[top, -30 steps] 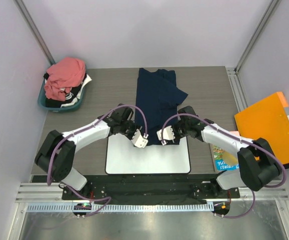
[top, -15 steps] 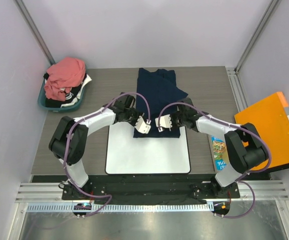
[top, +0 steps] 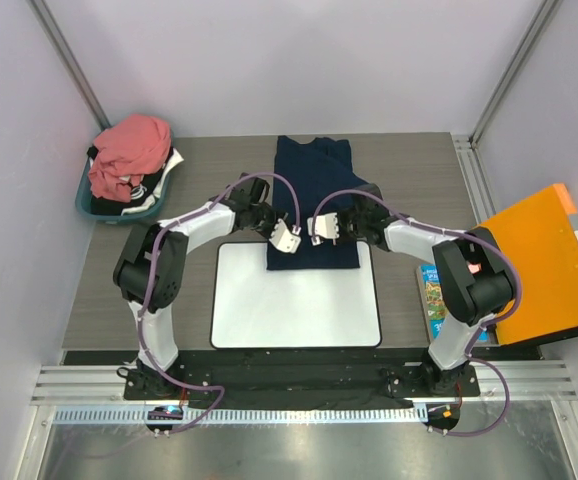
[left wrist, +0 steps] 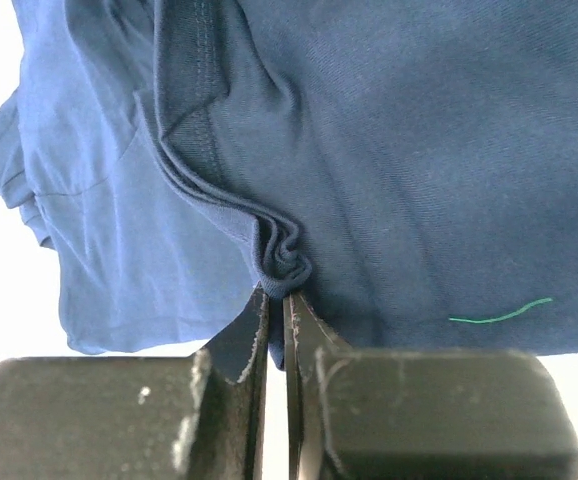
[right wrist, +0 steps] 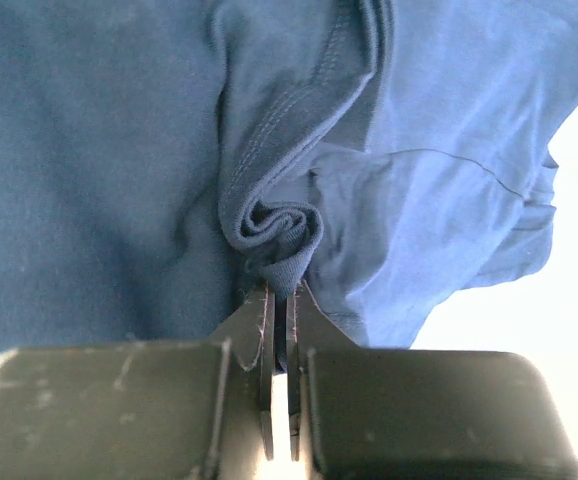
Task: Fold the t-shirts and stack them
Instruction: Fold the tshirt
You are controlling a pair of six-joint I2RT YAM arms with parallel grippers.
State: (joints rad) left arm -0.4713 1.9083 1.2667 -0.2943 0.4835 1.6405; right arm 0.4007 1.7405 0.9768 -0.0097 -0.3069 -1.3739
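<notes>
Both pincers are pinched tight, I see — the left gripper [left wrist: 274, 297] and the right gripper [right wrist: 280, 290] each on a bunched fold at the near edge of the navy shirt [top: 314, 188], which overlaps the far end of the mat [top: 294, 315] — and the pink shirt [top: 129, 148] lies heaped in the basket [top: 82, 198].

left gripper [left wrist: 276, 305]: jaws pinched on navy t-shirt [left wrist: 419, 150] | right gripper [right wrist: 279, 300]: likewise

Two arms [top: 201, 222]: white links, black joints; purple cables [top: 272, 177]; black scuffed end effector fingers [left wrist: 237, 345].
</notes>
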